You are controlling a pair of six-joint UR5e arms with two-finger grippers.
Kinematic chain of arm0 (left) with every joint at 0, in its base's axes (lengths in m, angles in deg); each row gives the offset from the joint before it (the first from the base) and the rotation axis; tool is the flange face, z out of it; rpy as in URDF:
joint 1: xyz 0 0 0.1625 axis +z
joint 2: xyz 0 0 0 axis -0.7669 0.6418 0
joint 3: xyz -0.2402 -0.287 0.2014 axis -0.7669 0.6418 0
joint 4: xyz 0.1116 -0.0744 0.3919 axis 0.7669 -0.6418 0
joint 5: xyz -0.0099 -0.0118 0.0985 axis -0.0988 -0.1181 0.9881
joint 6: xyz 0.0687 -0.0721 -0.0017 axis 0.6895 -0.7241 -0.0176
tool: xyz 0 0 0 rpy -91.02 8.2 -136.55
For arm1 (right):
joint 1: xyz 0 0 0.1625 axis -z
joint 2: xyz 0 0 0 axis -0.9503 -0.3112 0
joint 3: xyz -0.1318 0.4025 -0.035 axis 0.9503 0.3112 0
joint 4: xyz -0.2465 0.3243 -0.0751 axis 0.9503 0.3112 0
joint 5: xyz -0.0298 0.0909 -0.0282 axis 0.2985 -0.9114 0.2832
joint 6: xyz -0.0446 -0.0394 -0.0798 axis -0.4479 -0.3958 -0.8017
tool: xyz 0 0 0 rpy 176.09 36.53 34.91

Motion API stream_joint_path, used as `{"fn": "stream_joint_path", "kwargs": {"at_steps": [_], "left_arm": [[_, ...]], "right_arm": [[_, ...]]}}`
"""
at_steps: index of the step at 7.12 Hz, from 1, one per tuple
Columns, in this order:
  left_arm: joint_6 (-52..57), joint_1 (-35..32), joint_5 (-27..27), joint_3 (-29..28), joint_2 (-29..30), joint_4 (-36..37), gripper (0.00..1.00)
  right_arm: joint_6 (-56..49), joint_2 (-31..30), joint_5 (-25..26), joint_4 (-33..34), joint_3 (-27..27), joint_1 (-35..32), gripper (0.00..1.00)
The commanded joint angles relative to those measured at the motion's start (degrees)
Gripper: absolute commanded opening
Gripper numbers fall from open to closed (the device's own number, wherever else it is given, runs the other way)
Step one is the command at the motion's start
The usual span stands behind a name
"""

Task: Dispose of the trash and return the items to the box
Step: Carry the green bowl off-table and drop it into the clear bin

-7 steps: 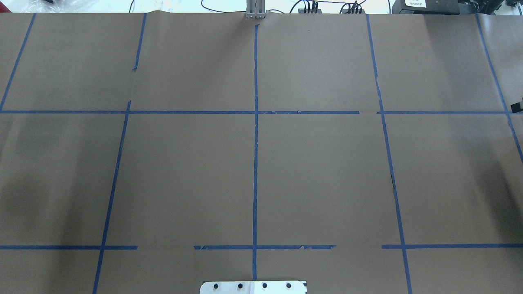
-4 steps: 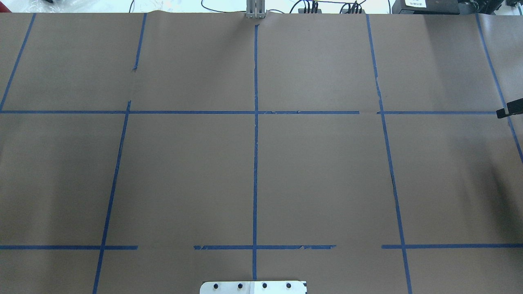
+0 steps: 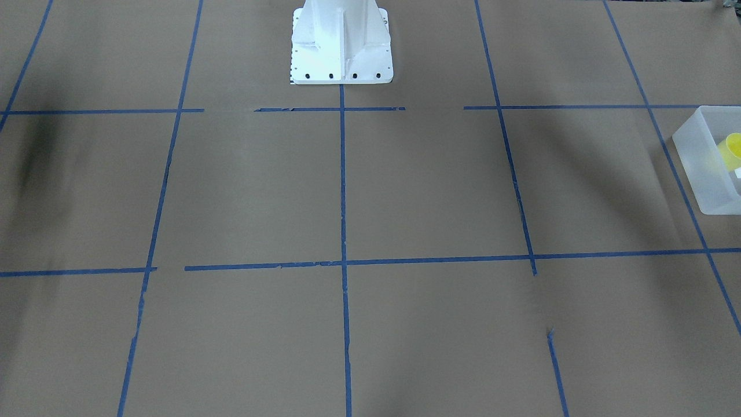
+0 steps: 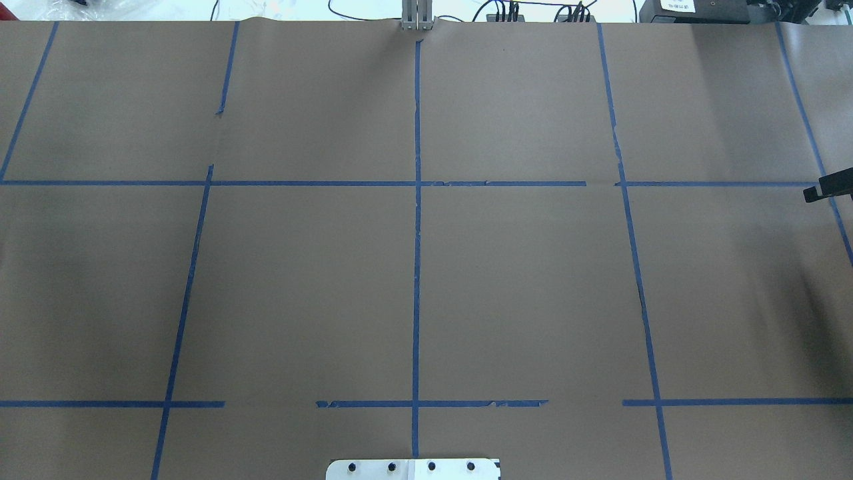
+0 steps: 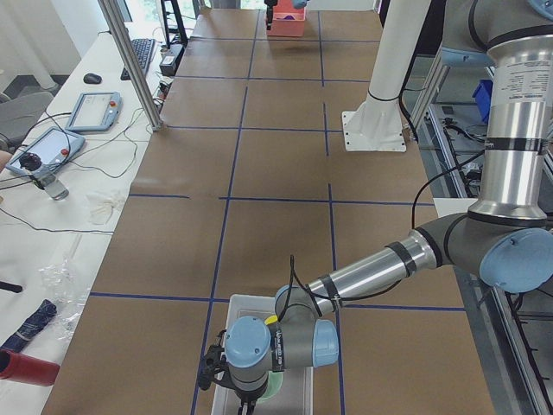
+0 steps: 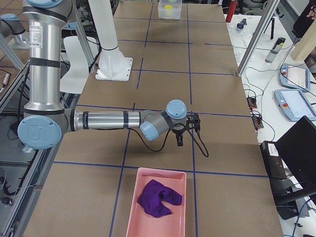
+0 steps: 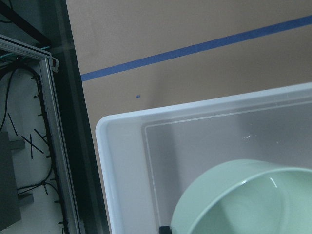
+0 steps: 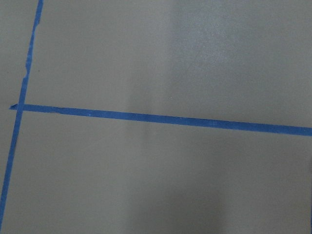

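We are judging task nearly finished. Left: left pincer (image 5: 242,399) hanging over box (image 7: 105,146) at tabletop (image 4: 300,287) end; pale mint bowl (image 7: 234,200), round and glossy, inside frosted walls, yellow cup (image 3: 732,147) also inside; pincer nearly closed. Right: right pincer (image 6: 179,139) hovering above tabletop, spread unclear; purple cloth (image 6: 158,197) lying in pink tray (image 6: 132,207). Remaining: maybe releasing bowl.

Overhead opposes front; both side views, left wrist share box (image 7: 124,161).
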Motion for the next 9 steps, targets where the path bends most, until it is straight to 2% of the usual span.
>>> {"fn": "stream_joint_path", "kwargs": {"at_steps": [1, 2, 3, 4, 5, 6, 7, 8, 9], "left_arm": [[-3.00, 0.34, -3.90, -5.77, 0.07, -7.41, 0.09], [-3.10, 0.43, -5.84, -6.13, 0.07, -7.43, 0.17], [-3.02, 0.51, -6.47, -6.05, 0.07, -7.61, 0.29], [-3.01, 0.60, -6.47, -5.96, -0.02, -8.39, 0.81], [-3.28, 0.60, -6.56, -5.09, -0.19, -8.14, 1.00], [-4.58, 0.60, -6.39, 1.71, -0.80, -5.87, 1.00], [-4.51, 0.60, -6.56, 10.74, -0.38, 5.37, 1.00], [-4.60, 0.43, -7.17, 22.14, -0.98, 13.23, 1.00], [-7.38, 0.51, -7.70, 33.30, -4.03, 14.53, 1.00]], "right_arm": [[-0.07, -0.32, 0.06, -0.01, 0.07, -0.01, 1.00], [-0.07, -0.41, 0.06, -0.01, 0.07, -0.01, 1.00], [0.02, -0.42, 0.06, -0.01, 0.07, -0.01, 1.00], [0.02, -0.42, -0.02, -0.01, -0.01, -0.01, 1.00], [0.02, -0.42, -0.02, -0.01, -0.02, -0.01, 1.00], [0.02, -0.42, 0.06, -0.01, -0.02, -0.01, 1.00], [0.02, -0.50, 0.85, -0.01, -0.02, -0.01, 1.00], [-0.15, -2.33, 5.20, -0.01, -0.80, -0.10, 1.00], [-0.16, -3.31, 10.03, 0.34, -2.37, -0.71, 1.00]]}}
